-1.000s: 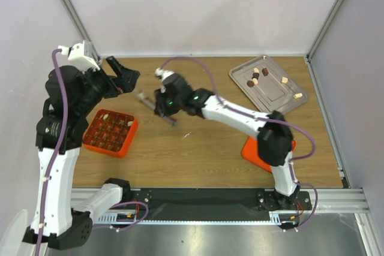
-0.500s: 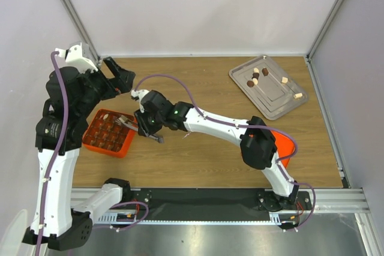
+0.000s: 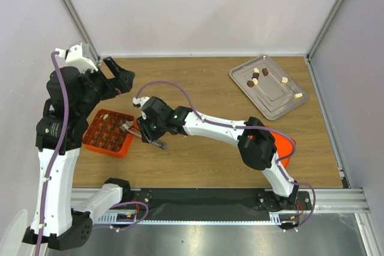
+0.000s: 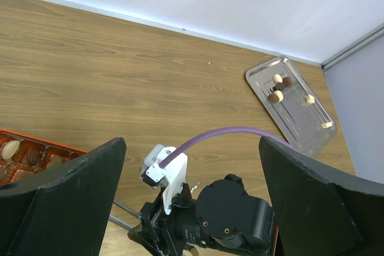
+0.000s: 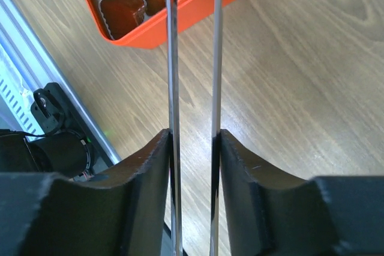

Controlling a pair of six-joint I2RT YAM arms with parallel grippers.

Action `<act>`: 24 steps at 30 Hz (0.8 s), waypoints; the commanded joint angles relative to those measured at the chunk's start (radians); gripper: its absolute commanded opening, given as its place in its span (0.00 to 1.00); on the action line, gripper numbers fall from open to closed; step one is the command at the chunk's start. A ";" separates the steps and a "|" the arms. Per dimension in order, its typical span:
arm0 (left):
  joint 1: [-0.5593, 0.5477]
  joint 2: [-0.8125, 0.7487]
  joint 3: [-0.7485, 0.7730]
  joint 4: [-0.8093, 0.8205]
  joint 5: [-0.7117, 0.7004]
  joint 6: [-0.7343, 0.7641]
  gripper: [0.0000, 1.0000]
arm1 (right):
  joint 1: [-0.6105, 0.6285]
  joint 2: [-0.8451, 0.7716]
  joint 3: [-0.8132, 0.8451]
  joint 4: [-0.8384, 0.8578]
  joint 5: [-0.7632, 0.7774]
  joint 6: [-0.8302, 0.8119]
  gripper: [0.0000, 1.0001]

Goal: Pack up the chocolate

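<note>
Over at the orange box (image 5: 198,10), the right gripper (image 5: 193,142) is clamped on the metal tongs (image 5: 170,58), tips reaching over its cells, likely for a drop. Left gripper (image 3: 123,75) hangs spread wide, raised out of the way. More chocolate (image 3: 256,75) sits far right on the steel tray (image 3: 273,91).

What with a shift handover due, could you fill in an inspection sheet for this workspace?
Surface: wooden table, no damage seen.
Job's things: chocolates loose on the steel tray, far right; more sit in the orange gridded box, near left.
Clutter: orange lid-like piece, partly hidden under the right arm.
End effectors: right end effector shut on metal tongs, tips over the box; left end effector open, empty, raised.
Cables: right arm's purple cable arcs freely; left arm's purple cable runs down that arm.
Surroundings: pale walls, metal rails at the corners and front edge.
</note>
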 commanded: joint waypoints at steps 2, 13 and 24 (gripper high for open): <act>0.006 -0.009 -0.004 0.018 -0.007 0.016 1.00 | 0.006 -0.014 0.004 0.022 0.015 -0.013 0.44; 0.006 0.003 0.018 0.010 0.009 0.025 1.00 | -0.015 -0.089 0.077 -0.006 0.098 -0.045 0.43; 0.006 0.034 0.135 -0.018 0.055 0.036 1.00 | -0.234 -0.473 -0.242 -0.019 0.202 -0.021 0.43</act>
